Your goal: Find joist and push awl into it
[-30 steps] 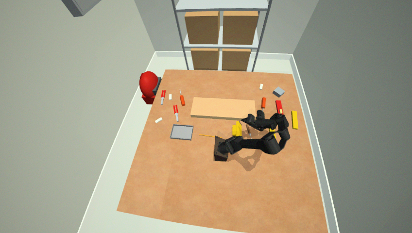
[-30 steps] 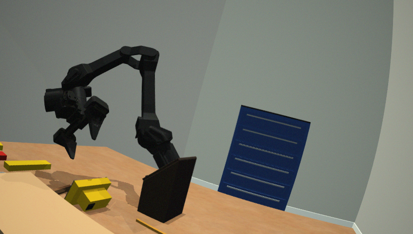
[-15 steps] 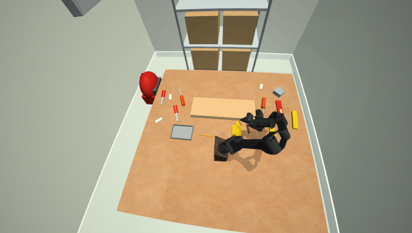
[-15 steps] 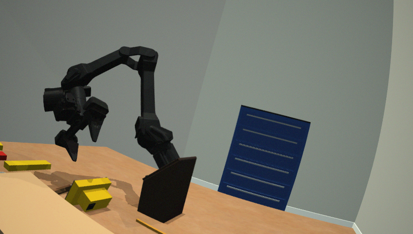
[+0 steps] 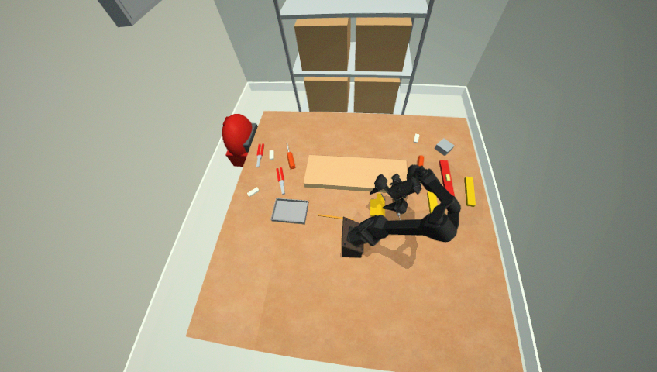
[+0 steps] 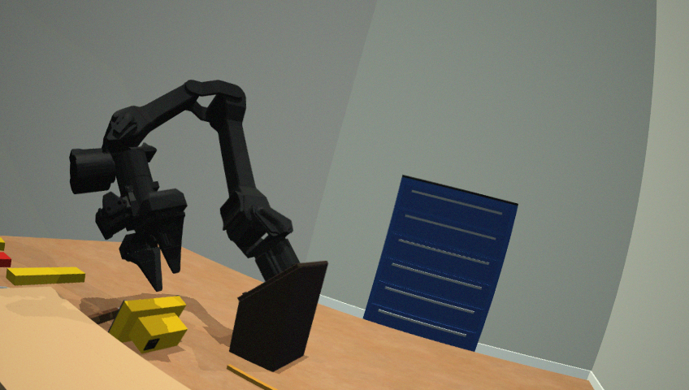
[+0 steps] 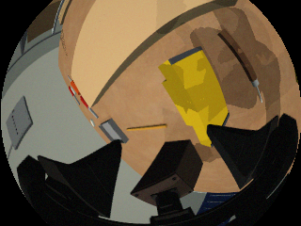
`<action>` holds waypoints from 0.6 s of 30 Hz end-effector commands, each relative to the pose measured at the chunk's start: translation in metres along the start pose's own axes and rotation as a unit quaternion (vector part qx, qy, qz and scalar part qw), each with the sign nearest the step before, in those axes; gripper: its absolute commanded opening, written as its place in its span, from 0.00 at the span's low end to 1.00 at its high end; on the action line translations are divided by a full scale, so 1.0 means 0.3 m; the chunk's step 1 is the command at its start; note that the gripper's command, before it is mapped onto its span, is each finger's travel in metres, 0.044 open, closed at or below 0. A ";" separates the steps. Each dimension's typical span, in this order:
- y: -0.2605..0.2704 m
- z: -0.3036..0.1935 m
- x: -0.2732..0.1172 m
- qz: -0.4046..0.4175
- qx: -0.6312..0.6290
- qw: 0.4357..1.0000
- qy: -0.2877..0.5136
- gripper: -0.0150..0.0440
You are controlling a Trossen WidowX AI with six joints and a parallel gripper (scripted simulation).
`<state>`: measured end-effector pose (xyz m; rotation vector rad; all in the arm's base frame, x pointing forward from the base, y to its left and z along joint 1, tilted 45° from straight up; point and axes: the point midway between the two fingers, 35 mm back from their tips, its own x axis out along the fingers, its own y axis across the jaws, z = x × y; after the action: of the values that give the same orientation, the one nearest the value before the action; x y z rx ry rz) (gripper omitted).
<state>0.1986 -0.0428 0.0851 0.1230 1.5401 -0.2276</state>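
The yellow stud finder (image 5: 376, 210) (image 6: 159, 328) (image 7: 195, 85) lies tipped on the table between the panel and the arm's base. My gripper (image 5: 379, 200) (image 6: 168, 281) (image 7: 166, 137) is open and empty, above the stud finder and clear of it. The awl, with its brown handle (image 6: 103, 316) (image 7: 240, 58) and thin metal tip, lies beside the stud finder; the arm hides most of it in the top view. The pale floor panel (image 5: 341, 170) (image 6: 38, 328) (image 7: 113, 42) lies behind them. The grey tray (image 5: 290, 211) (image 7: 113, 131) is empty, left of the base. No joist shows.
A pencil (image 5: 328, 216) (image 6: 249, 376) (image 7: 147, 127) lies between tray and base (image 5: 352, 249). Right of the panel are an orange-handled tool (image 5: 420, 160), a red level (image 5: 445, 168), yellow bars (image 5: 469, 191) (image 6: 45, 275) and a grey block (image 5: 444, 146). Pliers (image 5: 280, 175) and a screwdriver (image 5: 290, 160) lie left.
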 end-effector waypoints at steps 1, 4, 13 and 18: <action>0.006 -0.061 0.144 -0.225 0.219 0.949 -0.038 1.00; 0.002 -0.060 0.151 -0.250 0.259 0.930 -0.073 1.00; 0.000 -0.044 0.156 -0.297 0.356 0.860 -0.212 1.00; 0.007 -0.032 0.150 -0.291 0.406 0.815 -0.295 1.00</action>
<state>0.1901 -0.0415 0.0506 0.1666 1.3438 -0.9542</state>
